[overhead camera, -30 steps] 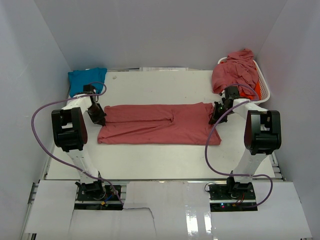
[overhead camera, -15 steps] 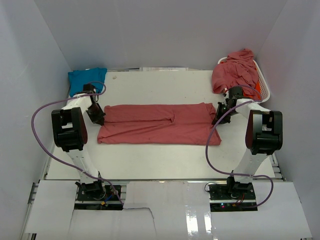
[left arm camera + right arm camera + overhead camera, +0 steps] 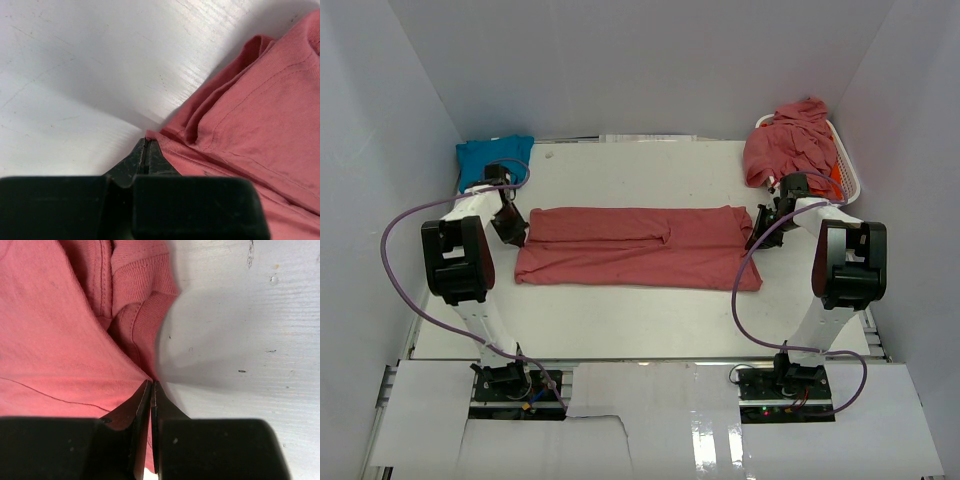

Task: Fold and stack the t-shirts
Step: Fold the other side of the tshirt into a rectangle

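Left hand, right hand closed tight on ends of rose t-shirt, lengthwise left-right.

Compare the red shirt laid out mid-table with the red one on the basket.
The laid-out shirt lies flat as a long folded strip; the basket shirt is a crumpled heap. The laid-out shirt is pinched at its ends by the left gripper and right gripper; the basket shirt is untouched. Both are dusty rose-red.

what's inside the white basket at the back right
A heap of rose-red cloth fills the basket and spills over its rim; a bit of orange cloth shows at its right. Anything beneath the heap is covered.
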You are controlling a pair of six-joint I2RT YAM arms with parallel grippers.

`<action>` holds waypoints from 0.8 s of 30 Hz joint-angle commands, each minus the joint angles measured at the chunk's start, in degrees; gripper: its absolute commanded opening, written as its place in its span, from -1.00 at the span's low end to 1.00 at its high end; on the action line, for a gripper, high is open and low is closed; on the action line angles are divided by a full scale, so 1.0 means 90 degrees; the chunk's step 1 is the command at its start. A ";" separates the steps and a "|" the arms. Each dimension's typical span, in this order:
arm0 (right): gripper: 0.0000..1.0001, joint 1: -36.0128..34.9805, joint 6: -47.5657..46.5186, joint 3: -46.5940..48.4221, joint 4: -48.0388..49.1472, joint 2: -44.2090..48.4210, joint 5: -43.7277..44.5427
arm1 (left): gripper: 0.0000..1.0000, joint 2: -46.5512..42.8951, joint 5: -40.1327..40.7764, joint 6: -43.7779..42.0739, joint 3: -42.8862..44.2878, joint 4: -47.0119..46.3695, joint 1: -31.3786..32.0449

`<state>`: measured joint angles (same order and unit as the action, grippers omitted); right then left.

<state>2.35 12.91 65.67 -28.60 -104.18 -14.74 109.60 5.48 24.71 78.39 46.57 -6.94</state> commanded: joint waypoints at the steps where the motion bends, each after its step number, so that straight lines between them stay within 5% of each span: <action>1: -0.85 0.0110 -0.0164 -0.0070 -0.0074 0.0101 0.0144 | -1.00 -0.0537 0.0456 0.0086 0.0177 -0.0067 -0.0059; 13: -0.85 0.0120 -0.0204 -0.0080 -0.0045 0.0072 0.0056 | -0.99 -0.0528 0.0329 0.0155 0.0118 -0.0115 -0.0079; 19: -0.69 0.0120 -0.0213 0.0018 -0.0055 0.0072 -0.0041 | 0.11 -0.0488 0.0251 0.0213 0.0079 -0.0135 -0.0079; 24: -0.30 0.0120 -0.0213 0.0115 -0.0055 0.0120 -0.0052 | 0.27 -0.0556 0.0358 0.0311 0.0108 -0.0145 -0.0079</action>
<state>3.05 11.66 64.99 -28.58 -104.18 -15.18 107.79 7.18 26.63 78.39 46.00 -7.40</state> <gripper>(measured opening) 0.326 0.632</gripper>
